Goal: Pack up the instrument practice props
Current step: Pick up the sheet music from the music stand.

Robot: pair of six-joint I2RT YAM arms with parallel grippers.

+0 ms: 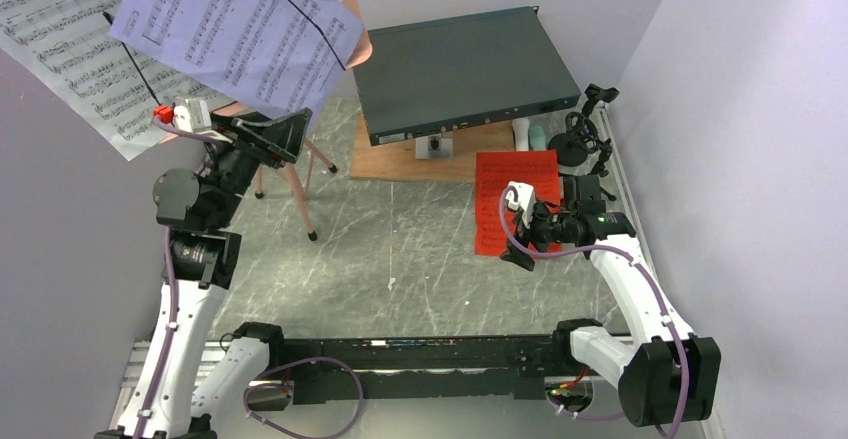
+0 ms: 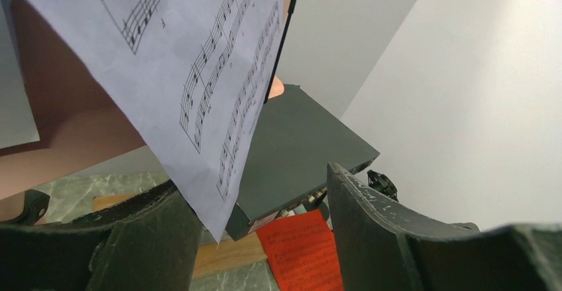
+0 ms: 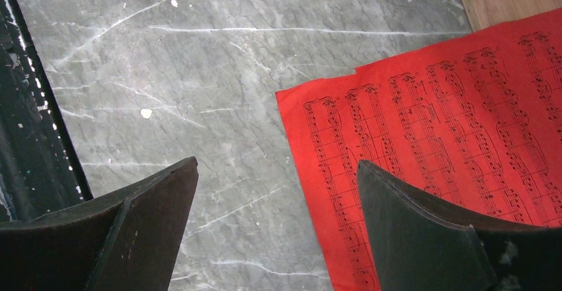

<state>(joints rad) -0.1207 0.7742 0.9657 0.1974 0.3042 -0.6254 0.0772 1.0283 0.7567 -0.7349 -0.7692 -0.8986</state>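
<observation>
The salmon-pink music stand (image 1: 304,191) stands at the far left and carries a lavender sheet (image 1: 235,29) and a white sheet (image 1: 60,44). My left gripper (image 1: 278,137) is open just under the lavender sheet's lower corner. In the left wrist view that corner (image 2: 213,225) hangs between the jaws, close to the left finger (image 2: 152,238). A red sheet (image 1: 515,204) lies flat on the table. My right gripper (image 3: 278,191) is open above its near edge, one finger over paper and one over table. The black mic stand (image 1: 583,141) and the white and mint tubes (image 1: 528,136) sit far right.
A dark grey rack-mount box (image 1: 462,71) rests on a wooden board (image 1: 400,164) at the back centre. White walls close in the left, back and right. The table is grey marble (image 1: 400,249), with a black rail (image 1: 400,354) along its near edge.
</observation>
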